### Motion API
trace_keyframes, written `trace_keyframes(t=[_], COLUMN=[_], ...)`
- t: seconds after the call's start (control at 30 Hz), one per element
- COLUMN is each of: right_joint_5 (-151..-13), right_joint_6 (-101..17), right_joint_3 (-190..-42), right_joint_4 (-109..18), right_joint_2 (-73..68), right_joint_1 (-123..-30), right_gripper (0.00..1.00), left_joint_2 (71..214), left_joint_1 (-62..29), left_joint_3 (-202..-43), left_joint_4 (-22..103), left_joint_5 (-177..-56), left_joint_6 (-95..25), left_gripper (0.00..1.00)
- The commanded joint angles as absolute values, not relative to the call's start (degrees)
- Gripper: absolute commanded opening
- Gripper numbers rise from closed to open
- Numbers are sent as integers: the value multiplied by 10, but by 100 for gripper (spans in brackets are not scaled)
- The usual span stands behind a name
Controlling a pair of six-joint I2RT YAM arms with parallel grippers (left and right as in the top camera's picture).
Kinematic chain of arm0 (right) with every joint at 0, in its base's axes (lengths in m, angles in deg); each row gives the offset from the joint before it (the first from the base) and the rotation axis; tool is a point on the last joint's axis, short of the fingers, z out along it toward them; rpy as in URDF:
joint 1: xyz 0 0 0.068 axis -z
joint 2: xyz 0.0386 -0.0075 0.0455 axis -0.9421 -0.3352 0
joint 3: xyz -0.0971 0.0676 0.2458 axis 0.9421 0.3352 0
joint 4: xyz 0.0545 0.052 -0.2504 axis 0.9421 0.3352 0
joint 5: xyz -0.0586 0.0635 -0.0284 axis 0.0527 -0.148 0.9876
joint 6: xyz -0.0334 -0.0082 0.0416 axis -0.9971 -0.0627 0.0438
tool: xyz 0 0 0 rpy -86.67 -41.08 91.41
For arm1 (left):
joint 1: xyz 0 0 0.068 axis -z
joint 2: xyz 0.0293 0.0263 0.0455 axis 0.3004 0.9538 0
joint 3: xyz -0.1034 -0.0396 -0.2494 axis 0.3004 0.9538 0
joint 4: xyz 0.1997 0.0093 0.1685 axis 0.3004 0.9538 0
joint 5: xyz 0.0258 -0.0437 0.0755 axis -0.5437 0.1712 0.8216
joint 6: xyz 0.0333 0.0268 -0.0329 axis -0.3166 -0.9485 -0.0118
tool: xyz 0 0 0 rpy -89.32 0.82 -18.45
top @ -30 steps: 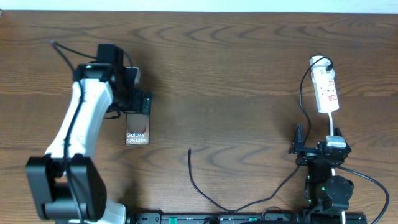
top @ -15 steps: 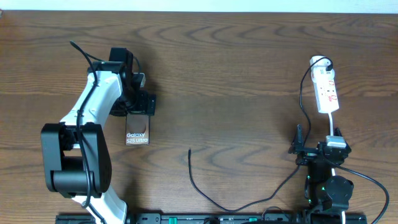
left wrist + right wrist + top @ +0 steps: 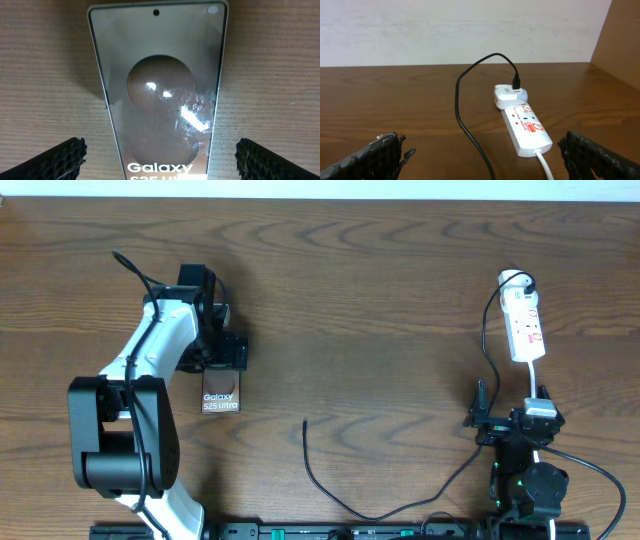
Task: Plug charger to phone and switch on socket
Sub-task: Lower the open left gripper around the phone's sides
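Left fingers (image 3: 55, 160) are spread wide with nothing between them, poised over the phone (image 3: 160, 90), which lies flat and face up on the left side of the worktop (image 3: 380, 330). In the wrist view one finger shows off each long edge of the phone, down at the end with the white lettering, and both are clear of the glass. That reads to me as a line-up to pinch the phone across its width, probably to steady it for the connector. How high they hang above it, I can't tell. Over to the charger (image 3: 457, 99): its free tip lies loose near the middle front of the worktop, well apart from the phone and off to its right, with nobody holding it. The cable loops along the front and climbs the right side to a white adapter block (image 3: 506, 96) at the far end of the socket (image 3: 527, 127), so that end looks plugged in. The socket lies lengthwise on the right, its white cord (image 3: 546, 167) trailing back toward the right arm. The right fingers (image 3: 375, 157) are wide apart too and empty, held up near that arm's base. The socket is straight ahead of them and well short of touching, handy for a reach to the red-marked switches. My read: the connector is not yet in the phone, and I can't make out whether the switch is on or off.
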State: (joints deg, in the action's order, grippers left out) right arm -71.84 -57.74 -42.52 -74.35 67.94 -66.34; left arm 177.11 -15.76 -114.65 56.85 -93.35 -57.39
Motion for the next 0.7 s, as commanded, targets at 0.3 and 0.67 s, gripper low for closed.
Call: trace_keyframes(t=[0.3,0.67], right_joint_5=[-714,-714], right_joint_6=[-567,-567], right_joint_3=[-424,-424], right_joint_4=[-742,-742], right_joint_2=[682,682], right_joint_1=[-660,-660], right_gripper=[99,99], left_joint_2=[1773,1773], left_joint_1=[-158,-158], left_joint_3=[-1116,-1105], left_joint_4=[534,515], left_joint_5=[-954,-954], left_joint_6=[-574,-574], left_gripper=[98,98])
